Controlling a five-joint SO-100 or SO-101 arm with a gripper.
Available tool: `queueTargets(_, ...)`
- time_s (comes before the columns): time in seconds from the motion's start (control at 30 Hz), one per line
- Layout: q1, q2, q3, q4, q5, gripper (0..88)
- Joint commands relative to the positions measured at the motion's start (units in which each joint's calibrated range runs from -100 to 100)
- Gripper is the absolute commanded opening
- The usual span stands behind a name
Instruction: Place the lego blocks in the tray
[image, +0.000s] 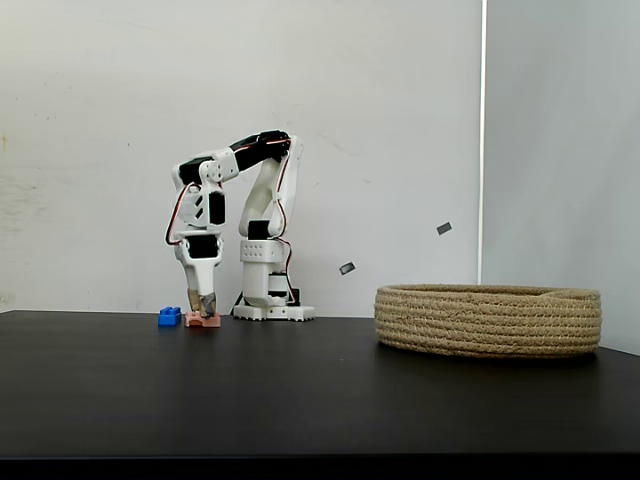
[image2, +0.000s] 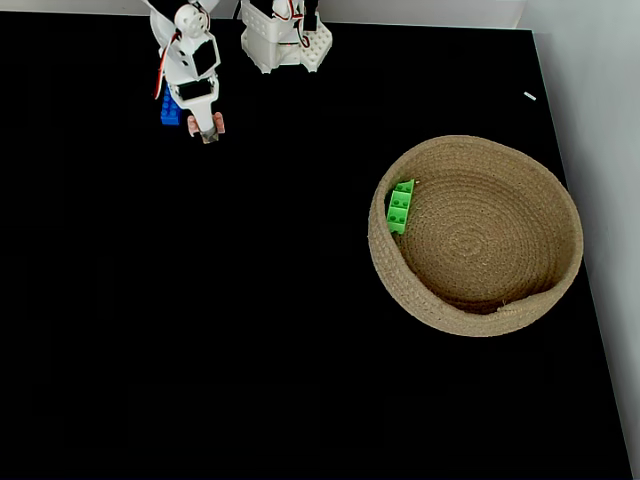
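The salmon-pink lego block (image: 203, 321) lies on the black table at the left, in front of the arm's base. My gripper (image: 207, 308) points straight down onto it, jaws drawn narrow around its middle. In the view from above, pink ends (image2: 219, 123) stick out on either side of the gripper (image2: 208, 133). The blue lego block (image: 169, 316) (image2: 170, 108) sits right beside the pink one, touching or nearly so. The green lego block (image2: 400, 206) lies inside the tray (image2: 480, 318), against its left inner wall. The tray (image: 488, 320) is a round tan rope basket at the right.
The white arm base (image: 268, 300) (image2: 285, 40) stands at the table's back edge. Black tabletop (image2: 250, 300) stretches between the blocks and the basket. A white wall (image: 400, 120) runs behind, and the table's right edge (image2: 590, 300) lies close to the basket.
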Motion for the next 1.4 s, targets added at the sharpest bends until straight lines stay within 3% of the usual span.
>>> queueTargets(0.0, -0.5, -2.7, 0.3, -1.3, -0.5, 21.2)
queueTargets(0.27, -2.2, -2.5, 2.4, -2.7, -1.8, 17.1)
queueTargets(0.43, -3.3, -2.5, 3.6, -4.4, -2.8, 0.0)
queueTargets(0.7, -5.0, -3.7, 0.1, -4.6, -5.4, 0.0)
queueTargets(0.83, -8.4, -6.1, -12.1, 3.6, -5.9, 0.0)
queueTargets(1.07, -25.2, -4.1, -40.0, 16.9, -5.2, 0.0)
queueTargets(1.37, -51.8, 6.7, -54.7, 16.5, -5.8, 0.0)
